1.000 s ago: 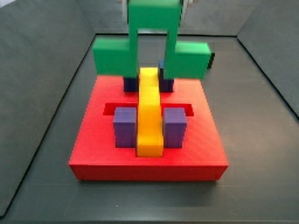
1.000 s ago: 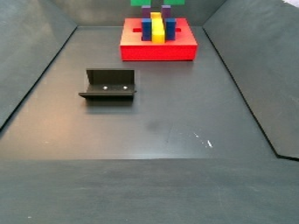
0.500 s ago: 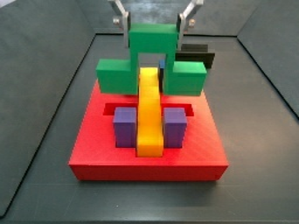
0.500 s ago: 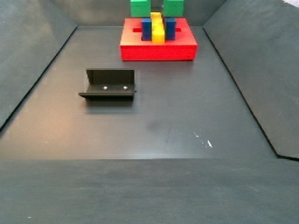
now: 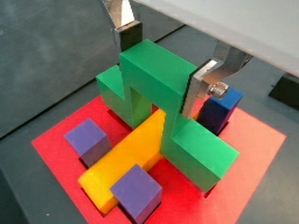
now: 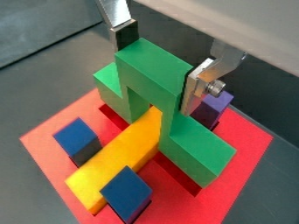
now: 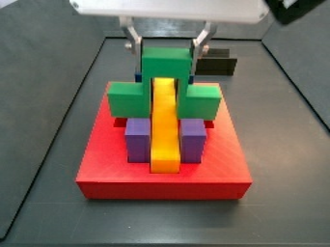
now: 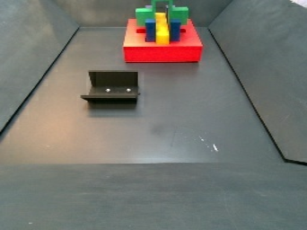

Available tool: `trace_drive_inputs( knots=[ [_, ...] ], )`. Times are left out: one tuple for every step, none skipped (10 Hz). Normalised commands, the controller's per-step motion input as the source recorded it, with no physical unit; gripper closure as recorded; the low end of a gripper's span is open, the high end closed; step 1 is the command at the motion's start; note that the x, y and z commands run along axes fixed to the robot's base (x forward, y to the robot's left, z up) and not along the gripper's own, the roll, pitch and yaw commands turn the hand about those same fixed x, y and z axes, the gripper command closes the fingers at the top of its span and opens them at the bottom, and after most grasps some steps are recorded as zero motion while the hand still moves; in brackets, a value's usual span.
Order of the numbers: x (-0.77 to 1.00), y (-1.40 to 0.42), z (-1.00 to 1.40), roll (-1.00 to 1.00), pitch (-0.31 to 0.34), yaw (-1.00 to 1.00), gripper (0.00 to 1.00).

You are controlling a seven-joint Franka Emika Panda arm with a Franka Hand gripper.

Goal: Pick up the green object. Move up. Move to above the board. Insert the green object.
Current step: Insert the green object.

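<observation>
Evidently the task is in its last step. The gripper (image 5: 162,61) holds the green object (image 5: 163,109) over the board (image 7: 164,169) at the worktop's far edge, jaws pinching the taller middle cube. Its wings straddle the yellow bar (image 7: 164,122) in both wrist views. It is not yet seated; final insertion and release remain. The fixture (image 8: 113,88) stands well apart.

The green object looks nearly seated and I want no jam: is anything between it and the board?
Only the yellow bar, which the green object straddles. Its wings are still just above the board on either side, with the pincer gripping the middle cube. Nothing else visibly blocks it.
</observation>
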Motion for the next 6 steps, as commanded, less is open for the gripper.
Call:
trace_drive_inputs(
  knots=[
    [0.00, 0.00, -0.28, -0.02, -0.027, 0.06, 1.00],
    [0.03, 0.00, -0.19, 0.00, -0.017, 0.04, 1.00],
    [0.09, -0.01, -0.08, 0.02, 0.000, 0.00, 1.00],
    [0.16, 0.00, -0.01, 0.03, 0.000, 0.00, 1.00],
    [0.25, 0.06, 0.00, 0.02, 0.007, 0.00, 1.00],
    [0.22, 0.03, 0.00, 0.01, 0.009, 0.00, 1.00]
  ],
)
